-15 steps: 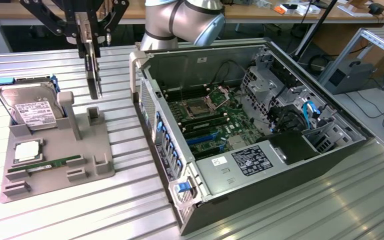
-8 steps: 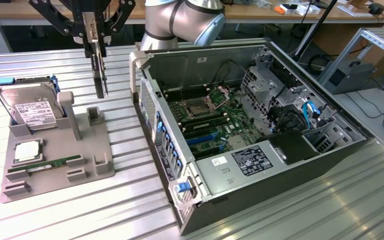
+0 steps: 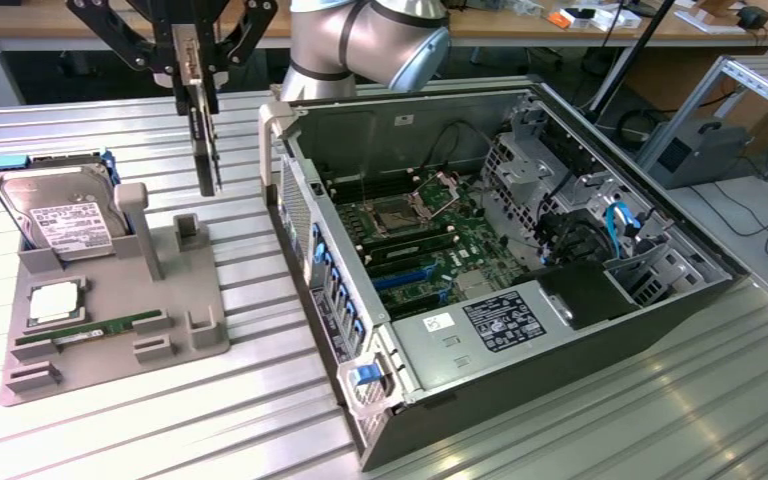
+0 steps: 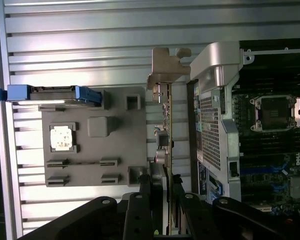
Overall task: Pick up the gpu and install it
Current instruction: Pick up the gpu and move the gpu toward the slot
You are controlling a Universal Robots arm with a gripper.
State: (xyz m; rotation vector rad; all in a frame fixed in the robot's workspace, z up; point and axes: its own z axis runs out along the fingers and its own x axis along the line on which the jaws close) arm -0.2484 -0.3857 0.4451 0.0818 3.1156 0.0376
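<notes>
The gpu [image 3: 205,140] is a thin dark card that hangs on edge in the air, above the table strip between the grey parts holder [image 3: 117,290] and the open computer case [image 3: 491,250]. My gripper [image 3: 193,75] is shut on the card's upper end. In the wrist view the gpu [image 4: 168,125] appears edge-on, with its silver bracket [image 4: 167,62] at the far end and my gripper [image 4: 163,185] clamped around the near end. The card's lower edge is clear of the table and beside the case's outer wall [image 4: 215,100], not touching it.
The holder [image 4: 95,135] carries a hard drive [image 3: 57,215] in a blue frame, a CPU [image 3: 57,300] and a green RAM stick [image 3: 91,330]. Inside the case lie the motherboard [image 3: 424,240], its CPU socket [image 4: 275,112], cables and drive cages. The table is ribbed metal.
</notes>
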